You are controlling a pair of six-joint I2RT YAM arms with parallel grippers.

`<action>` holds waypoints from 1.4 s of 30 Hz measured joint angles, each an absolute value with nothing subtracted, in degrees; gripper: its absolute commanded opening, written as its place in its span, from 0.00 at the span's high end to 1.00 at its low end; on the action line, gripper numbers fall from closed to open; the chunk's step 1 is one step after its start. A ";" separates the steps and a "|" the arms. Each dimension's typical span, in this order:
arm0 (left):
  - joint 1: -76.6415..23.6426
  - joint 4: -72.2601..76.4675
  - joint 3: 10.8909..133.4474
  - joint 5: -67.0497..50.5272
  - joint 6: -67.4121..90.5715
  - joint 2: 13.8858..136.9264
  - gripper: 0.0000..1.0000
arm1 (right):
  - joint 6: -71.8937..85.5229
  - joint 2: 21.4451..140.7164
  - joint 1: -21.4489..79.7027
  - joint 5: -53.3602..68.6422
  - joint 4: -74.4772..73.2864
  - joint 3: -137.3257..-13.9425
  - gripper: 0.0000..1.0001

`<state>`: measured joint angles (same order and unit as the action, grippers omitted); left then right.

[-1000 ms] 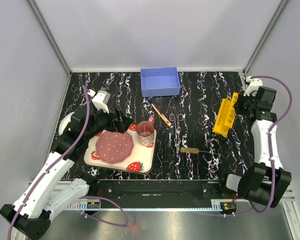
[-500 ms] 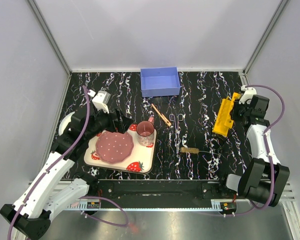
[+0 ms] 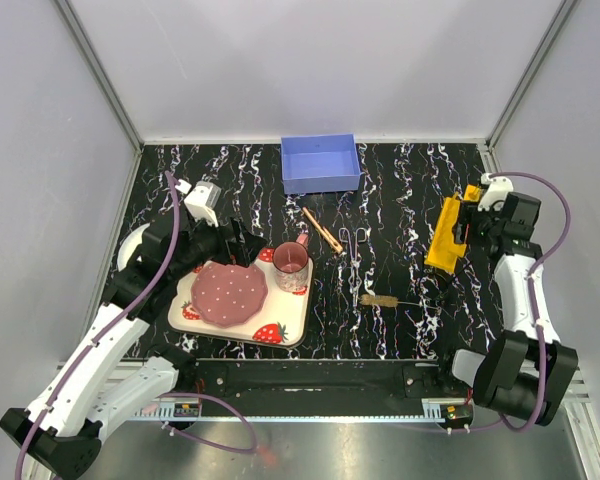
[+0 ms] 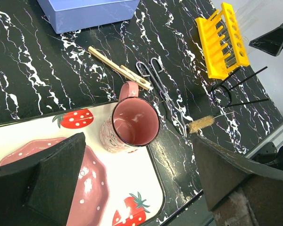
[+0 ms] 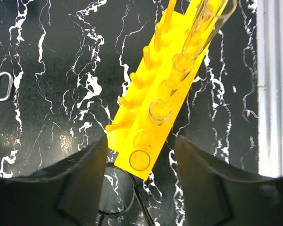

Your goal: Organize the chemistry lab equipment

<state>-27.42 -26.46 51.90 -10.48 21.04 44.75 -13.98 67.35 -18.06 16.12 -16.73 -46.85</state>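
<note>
the right gripper [image 5: 140,155] is set with jaws parted, empty, astride the yellow rack [image 5: 132,125], seemingly for a grasp, while the left gripper [image 4: 139,141] is held wide open, empty.

Bright, even light falls from above, shadows soft. My near fingers [image 5: 61,188] look blurred, and the yellow rack [image 5: 146,94] glares

Yellow rack [image 3: 448,235] sits at right; wooden clamp [image 3: 322,231], forceps [image 3: 352,250], brush [image 3: 380,300] lie central.

On a black marbled table [image 3: 410,185] are laid 1 blue box [image 3: 320,166], 1 yellow rack [image 3: 449,236], 1 wooden clamp [image 3: 322,230], metal forceps [image 3: 354,251], 1 bristle brush [image 3: 379,300] and 1 strawberry-print tray [image 3: 283,331].
</note>
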 measured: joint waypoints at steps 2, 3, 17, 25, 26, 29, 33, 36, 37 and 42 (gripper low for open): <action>-27.42 -26.46 51.90 -10.48 21.08 44.73 0.01 | -14.72 66.08 -18.06 16.10 -18.63 -48.10 0.18; -27.42 -26.46 51.90 -10.50 21.10 44.73 0.01 | -15.29 65.60 -18.06 16.12 -19.90 -49.21 0.14; -26.68 -26.46 51.90 -12.40 23.97 44.86 0.01 | -33.76 63.22 -18.17 38.13 -44.27 -67.88 0.00; -26.63 -26.15 51.90 -14.98 25.65 46.70 0.01 | -47.75 67.00 -10.74 51.46 -58.74 -68.99 0.00; -26.63 -26.04 51.90 -15.25 25.85 46.85 0.01 | -48.51 67.40 -8.54 51.31 -59.35 -68.95 0.00; -26.63 -25.89 51.90 -16.08 26.68 47.24 0.01 | -50.15 68.38 -1.32 50.37 -59.83 -68.03 0.00; -26.63 -25.56 51.90 -16.53 27.86 47.37 0.01 | -51.20 70.43 8.25 46.87 -58.52 -64.77 0.00; -26.63 -25.15 51.88 -16.73 28.77 47.37 0.01 | -51.44 72.58 14.52 41.45 -55.42 -59.94 0.00; -26.63 -24.97 51.81 -16.80 29.04 47.35 0.01 | -51.44 73.54 16.40 39.27 -54.17 -58.00 0.00; -26.63 -23.99 50.41 -17.23 30.35 47.37 0.01 | -51.18 78.70 21.12 28.21 -47.97 -50.50 0.02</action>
